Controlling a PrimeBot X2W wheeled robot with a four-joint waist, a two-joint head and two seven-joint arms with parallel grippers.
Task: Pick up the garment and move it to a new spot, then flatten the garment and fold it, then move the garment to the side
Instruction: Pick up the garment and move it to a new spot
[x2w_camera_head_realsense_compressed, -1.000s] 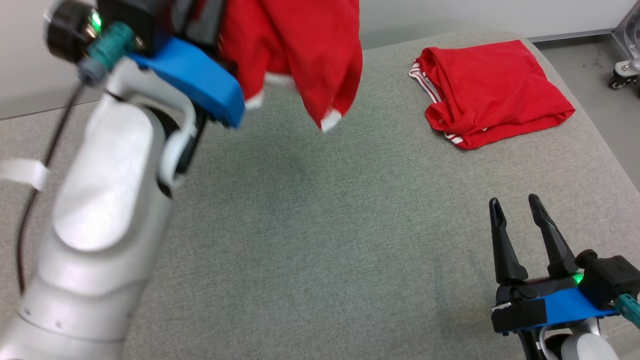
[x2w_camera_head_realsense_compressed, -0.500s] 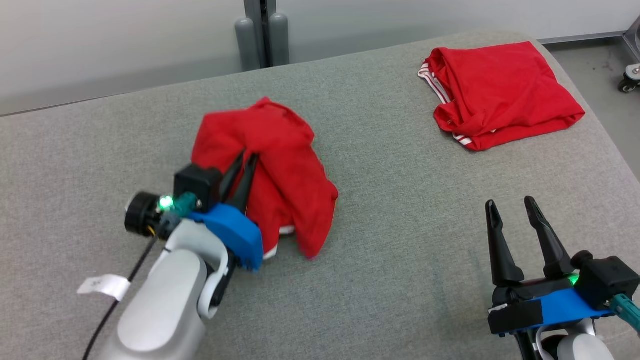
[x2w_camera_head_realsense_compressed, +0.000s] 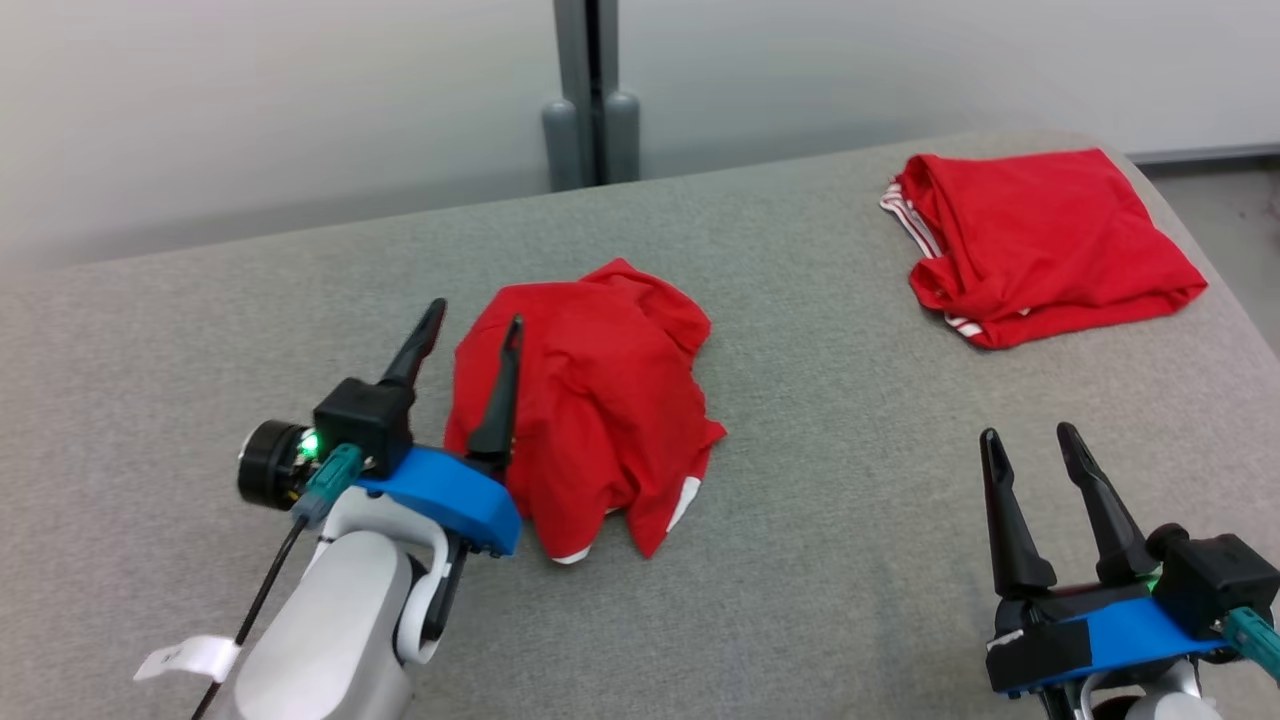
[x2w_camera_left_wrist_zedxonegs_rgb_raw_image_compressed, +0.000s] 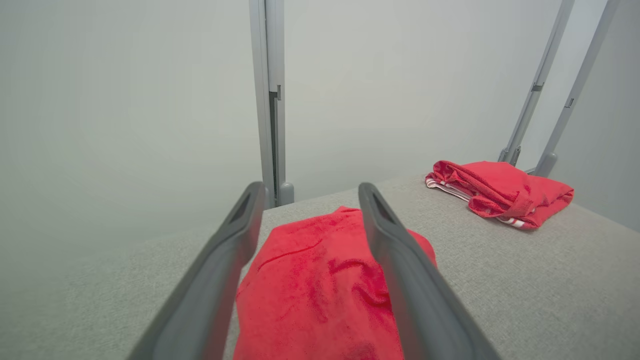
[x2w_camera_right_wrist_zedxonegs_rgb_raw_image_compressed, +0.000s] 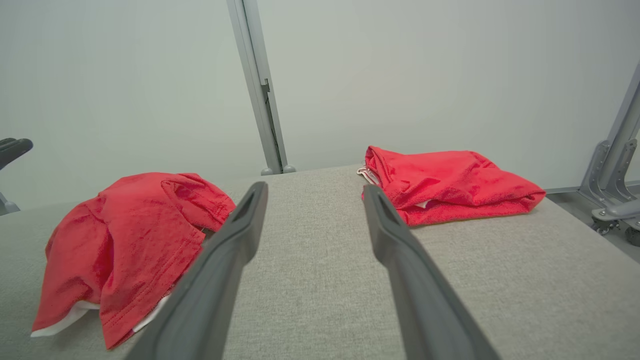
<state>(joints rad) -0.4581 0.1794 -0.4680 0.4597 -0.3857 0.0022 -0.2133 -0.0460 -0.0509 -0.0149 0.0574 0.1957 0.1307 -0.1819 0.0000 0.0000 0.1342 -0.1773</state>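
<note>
The big grey table (x2w_camera_head_realsense_compressed: 850, 520) has the crumpled red garment (x2w_camera_head_realsense_compressed: 600, 400) in a heap near its middle, and a folded red garment (x2w_camera_head_realsense_compressed: 1050, 230) lies well apart at two o'clock. My left gripper (x2w_camera_head_realsense_compressed: 476, 314), at eight o'clock, has its fingers wide apart at the heap's left edge, holding nothing. My right gripper (x2w_camera_head_realsense_compressed: 1028, 433), at four o'clock, is apart and empty too.

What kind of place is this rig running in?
Probably a robot lab or test cell, not a home: a grey fabric-covered table, bare pale partition walls joined by a metal post, and a wheeled metal frame beside the table.
</note>
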